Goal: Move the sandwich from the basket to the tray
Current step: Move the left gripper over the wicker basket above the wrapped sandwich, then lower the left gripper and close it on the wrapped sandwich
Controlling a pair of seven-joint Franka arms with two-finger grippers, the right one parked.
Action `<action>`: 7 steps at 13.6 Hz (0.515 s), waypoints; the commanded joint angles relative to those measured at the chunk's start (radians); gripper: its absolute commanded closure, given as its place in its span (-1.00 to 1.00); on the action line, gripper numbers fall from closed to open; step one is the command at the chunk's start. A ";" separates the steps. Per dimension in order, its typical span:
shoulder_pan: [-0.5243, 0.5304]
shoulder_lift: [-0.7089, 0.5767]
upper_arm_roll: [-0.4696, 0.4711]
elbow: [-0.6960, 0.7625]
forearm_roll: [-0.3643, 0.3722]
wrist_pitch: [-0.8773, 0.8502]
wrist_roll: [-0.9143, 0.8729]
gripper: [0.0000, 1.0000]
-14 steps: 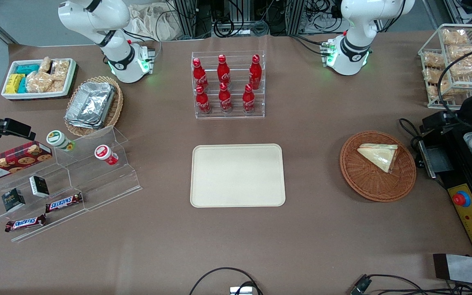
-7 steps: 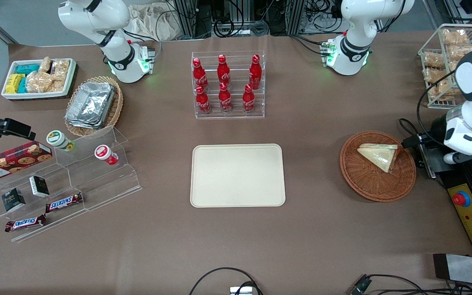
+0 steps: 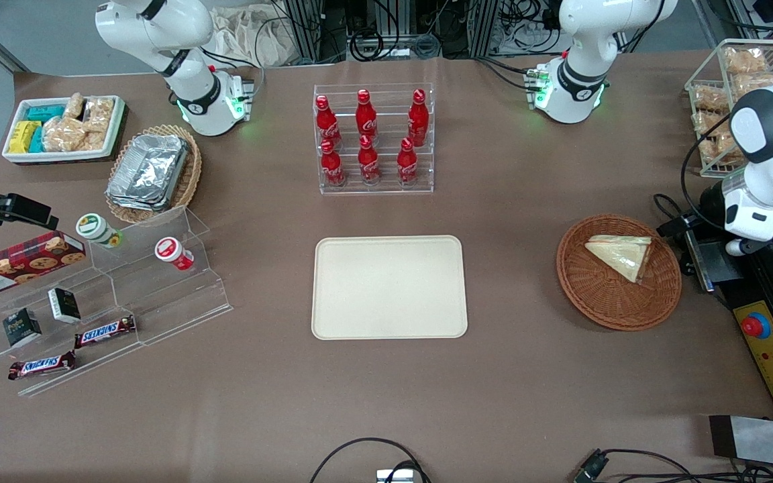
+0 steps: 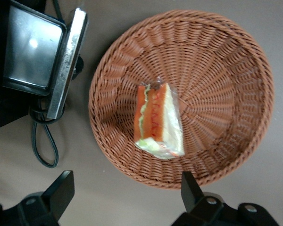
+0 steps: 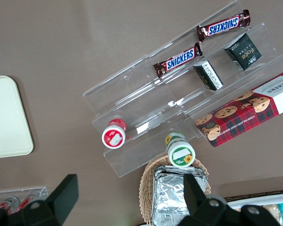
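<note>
- Wrapped triangular white-bread sandwich [image 4: 158,121] lies in the round reddish-brown wicker basket [image 4: 226,70].
- Gripper [image 4: 125,190] hovers above, fingers spread (nothing held).
- Black metal box [image 4: 33,52] just beside the basket; cream rectangular tray [image 3: 388,287] well apart.

The working arm's links are glossy white, rounded shells with a dark grey circular joint cap and black cable looping beside it. Its base glows green at a black ring. The end effector [image 4: 127,197] has two black, wedge-shaped fingers [image 4: 61,190] on dark mounts with small screws.
</note>
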 commanded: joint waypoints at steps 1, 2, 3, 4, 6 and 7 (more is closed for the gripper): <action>0.025 -0.038 -0.008 -0.080 -0.049 0.080 -0.020 -1.00; 0.025 -0.038 -0.008 -0.104 -0.076 0.114 -0.022 -1.00; 0.025 -0.037 -0.008 -0.126 -0.096 0.148 -0.023 -1.00; 0.025 -0.035 -0.010 -0.144 -0.118 0.178 -0.023 -1.00; 0.023 -0.028 -0.011 -0.172 -0.150 0.228 -0.025 -1.00; 0.019 -0.023 -0.011 -0.183 -0.163 0.252 -0.025 -1.00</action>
